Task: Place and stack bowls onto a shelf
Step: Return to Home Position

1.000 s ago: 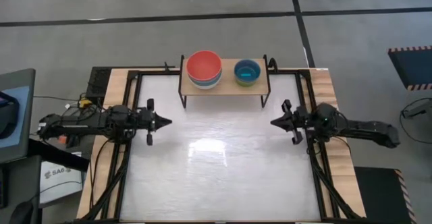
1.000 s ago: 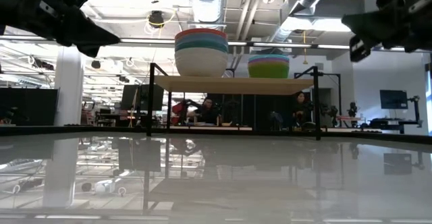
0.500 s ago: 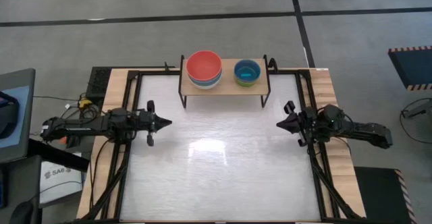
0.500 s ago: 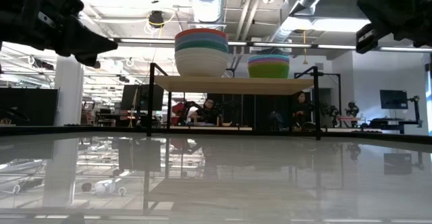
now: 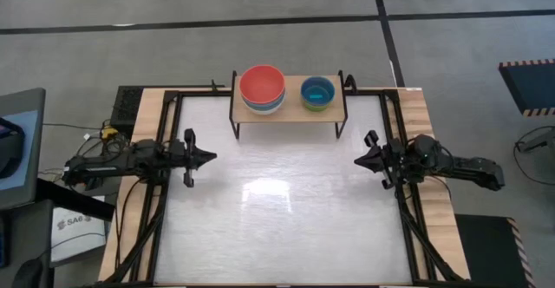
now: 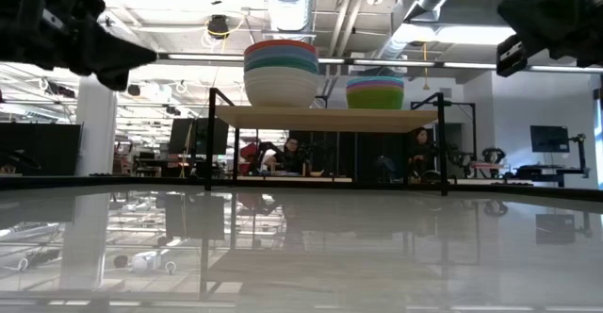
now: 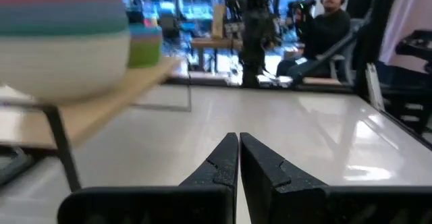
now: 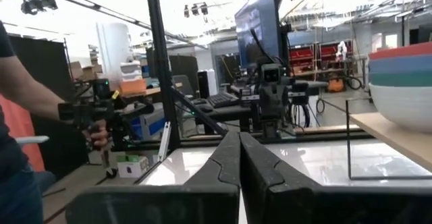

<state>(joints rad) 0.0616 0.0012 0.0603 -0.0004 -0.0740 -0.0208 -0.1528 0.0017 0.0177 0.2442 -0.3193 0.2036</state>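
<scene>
High view shows the shelf (image 5: 293,106) at the table's (image 5: 286,227) far edge, carrying 2 stacks: the red-orange bowl (image 5: 262,84) tops the left one, the cyan bowl (image 5: 316,91) the right. Left gripper (image 5: 212,157) near the left edge and right gripper (image 5: 356,161) near the right edge both have fingers pressed together.

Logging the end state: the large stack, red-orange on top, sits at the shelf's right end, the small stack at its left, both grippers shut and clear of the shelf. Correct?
Not quite: the ends are swapped. The high view shows the large stack at the shelf's left end and the small stack at its right. The left gripper and right gripper are shut, clear of the shelf.
</scene>
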